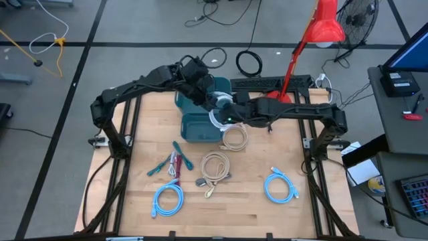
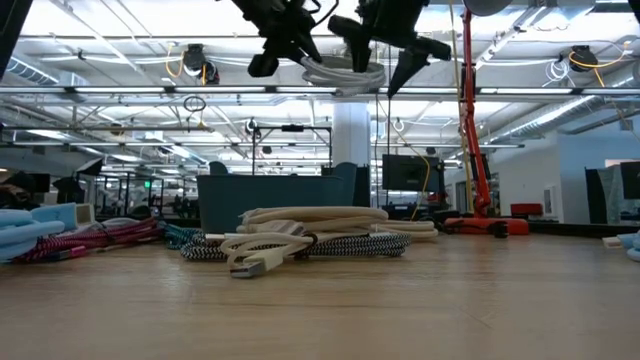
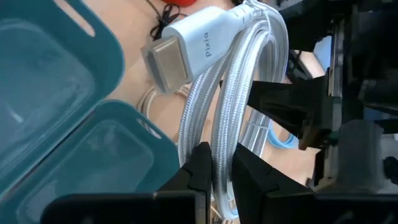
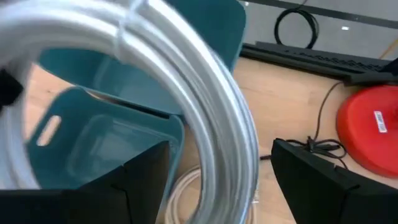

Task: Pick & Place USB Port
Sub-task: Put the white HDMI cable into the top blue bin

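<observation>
A white braided USB cable, wound into a coil [image 1: 217, 119], hangs in the air over the teal bin [image 1: 199, 127]. Its white plug [image 3: 186, 53] sits at the coil's end away from my left gripper's fingers. My left gripper [image 3: 221, 155] is shut on the coil. My right gripper [image 4: 221, 146] is open, one finger on each side of the coil [image 4: 211, 118]; I cannot tell whether it touches. In the low view the coil [image 2: 345, 75] hangs high above the table, between both grippers. My left gripper pinches several strands of the coil [image 3: 219, 140] between its two fingers, on the side away from the plug. The fingers slant downward from the table's far left. The coil is lifted clear, above the teal bin.
A second teal piece [image 1: 200, 90] lies behind the bin. Beige coils [image 1: 234, 138] [image 1: 215, 167], blue coils [image 1: 168, 199] [image 1: 279, 186] and green and red cables [image 1: 170, 161] lie on the wooden table. A red lamp [image 1: 321, 30] stands at the far right.
</observation>
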Tool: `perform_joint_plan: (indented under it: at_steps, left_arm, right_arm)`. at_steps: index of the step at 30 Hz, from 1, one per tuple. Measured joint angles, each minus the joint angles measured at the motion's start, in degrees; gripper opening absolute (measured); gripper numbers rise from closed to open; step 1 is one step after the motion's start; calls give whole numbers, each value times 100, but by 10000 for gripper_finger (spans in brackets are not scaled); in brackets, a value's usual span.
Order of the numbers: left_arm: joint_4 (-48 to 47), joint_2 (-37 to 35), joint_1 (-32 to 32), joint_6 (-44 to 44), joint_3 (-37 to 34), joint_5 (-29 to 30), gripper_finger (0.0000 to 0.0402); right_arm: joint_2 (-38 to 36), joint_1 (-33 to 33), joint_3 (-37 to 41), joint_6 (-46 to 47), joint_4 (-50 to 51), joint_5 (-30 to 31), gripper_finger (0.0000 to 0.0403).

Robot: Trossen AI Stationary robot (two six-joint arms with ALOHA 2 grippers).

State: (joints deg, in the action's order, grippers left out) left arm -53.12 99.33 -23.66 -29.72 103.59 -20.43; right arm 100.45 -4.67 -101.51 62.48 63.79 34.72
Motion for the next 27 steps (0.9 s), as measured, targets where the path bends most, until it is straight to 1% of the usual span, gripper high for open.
perform_joint_plan:
  at_steps: [6,11,19,27]
  left_arm:
    - [-71,180,83,-254,-11,325,35]
    - [-51,195,-47,-280,-2,442,35]
    - [20,195,-199,-279,-2,339,35]
    - [-67,195,-164,-213,-2,250,35]
  right_arm:
    - [181,-79,-4,5,157,43,268]
    - [202,-217,4,-22,244,152,249]
    - [240,-323,0,-299,16,439,215]
    - [279,-264,4,-372,-149,598,210]
